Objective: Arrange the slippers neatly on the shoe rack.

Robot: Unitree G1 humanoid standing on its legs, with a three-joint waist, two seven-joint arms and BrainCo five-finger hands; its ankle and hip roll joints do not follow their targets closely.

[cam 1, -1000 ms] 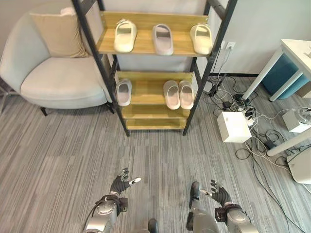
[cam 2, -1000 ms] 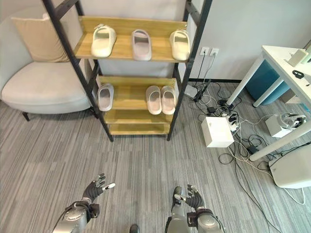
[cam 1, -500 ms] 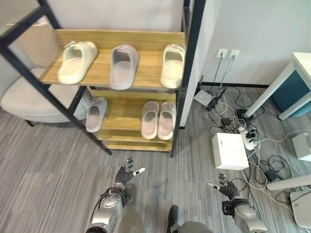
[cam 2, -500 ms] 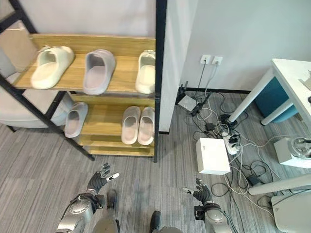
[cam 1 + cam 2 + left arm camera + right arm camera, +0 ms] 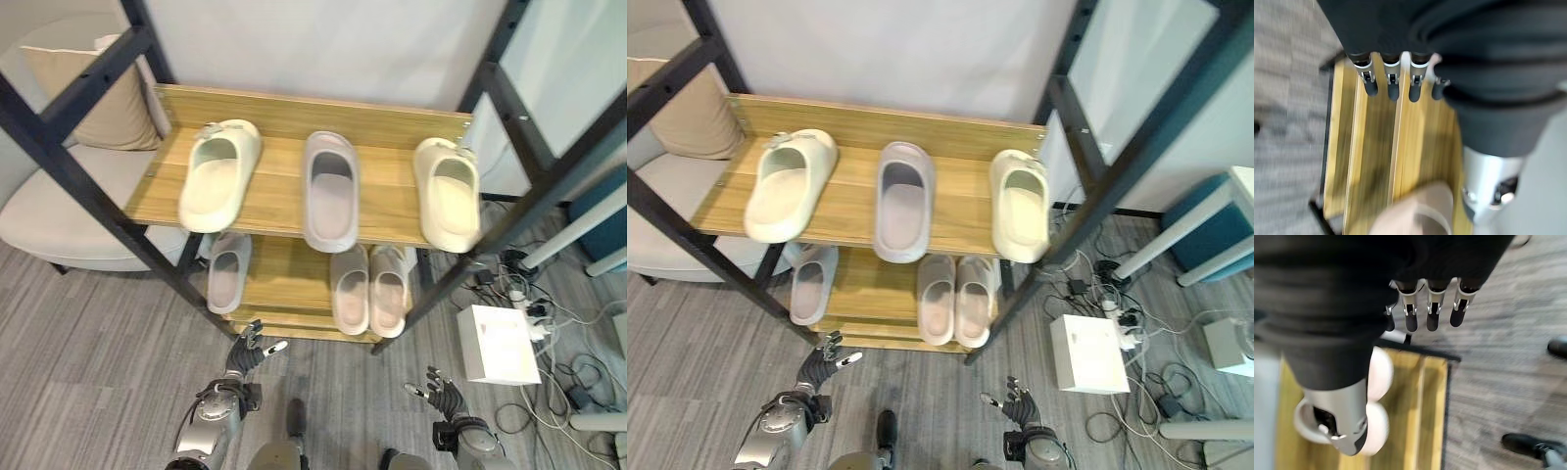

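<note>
Looming nearer since earlier: shoe rack (image 5: pixel 294 201)

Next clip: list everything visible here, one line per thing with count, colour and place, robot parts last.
Shoe rack: one, wooden shelves on a black frame, centre.
Cream slippers: two, at the top shelf's left and right ends.
Grey slipper: one, top shelf middle.
Pale slippers: three, lower shelf, one at left, a pair side by side at right.
Armchair: one, off-white, left of the rack.
Cushion: one, beige, on the armchair.
White box: one, on the floor at right among cables.
Left hand: open, low before the rack.
Right hand: open, low at right.
</note>
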